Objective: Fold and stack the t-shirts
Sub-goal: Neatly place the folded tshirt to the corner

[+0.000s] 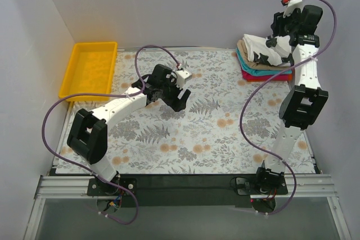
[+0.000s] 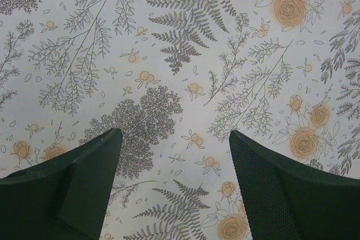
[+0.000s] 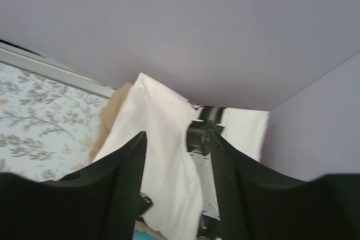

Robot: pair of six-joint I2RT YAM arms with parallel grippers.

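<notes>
The white t-shirt (image 3: 163, 116) lies atop the folded stack (image 1: 264, 70) — the right hand (image 3: 179, 139) is above it, clear of it; the left hand (image 2: 175, 133) gapes apart, well left of the stack.

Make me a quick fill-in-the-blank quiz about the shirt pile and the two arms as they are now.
1. The t-shirt pile lies at the far ____ corner of the floral cover, under the right pincer.
2. Its top t-shirt is ____ in colour.
3. Its bottom t-shirt is ____ in colour.
4. The left pincer, open over the cover, holds ____.
Missing words: right, white, red, nothing.
</notes>
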